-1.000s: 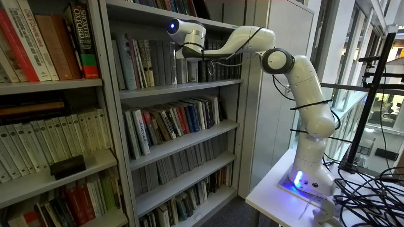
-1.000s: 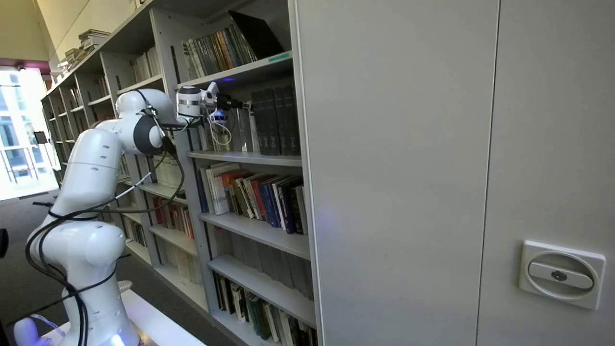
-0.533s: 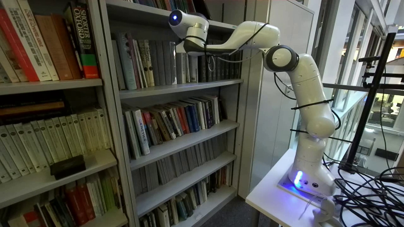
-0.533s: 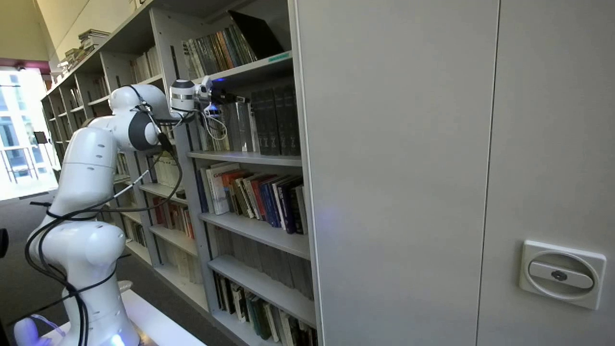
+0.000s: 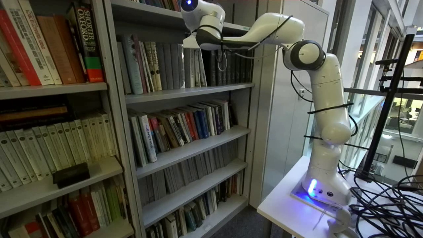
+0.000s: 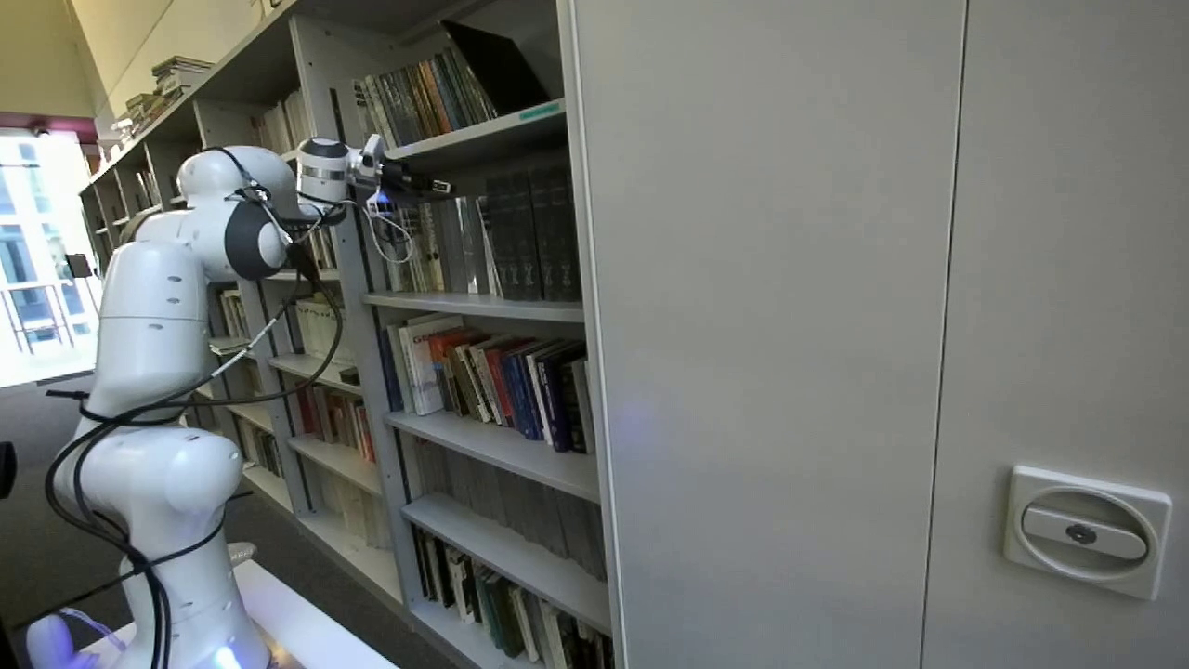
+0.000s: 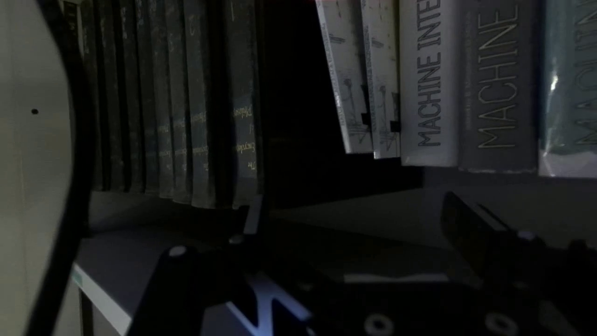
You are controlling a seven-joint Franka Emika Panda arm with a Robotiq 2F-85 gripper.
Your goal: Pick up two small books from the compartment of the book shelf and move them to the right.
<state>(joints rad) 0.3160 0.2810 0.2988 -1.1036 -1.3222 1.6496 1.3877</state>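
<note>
Nearest me, the arm (image 5: 325, 92) has just risen and drawn back from the dark volumes (image 7: 175, 107), its fingers (image 7: 466, 221) spread wide, nothing between them. Within the compartment (image 5: 185, 93) of the book shelf (image 5: 198, 150), two thin white books (image 7: 357, 88) lean near those volumes, tops tipped away (they looked straighter a second ago), with a dark gap between. I'd judge them let go, yet perhaps wanting a nudge toward the volumes.
</note>
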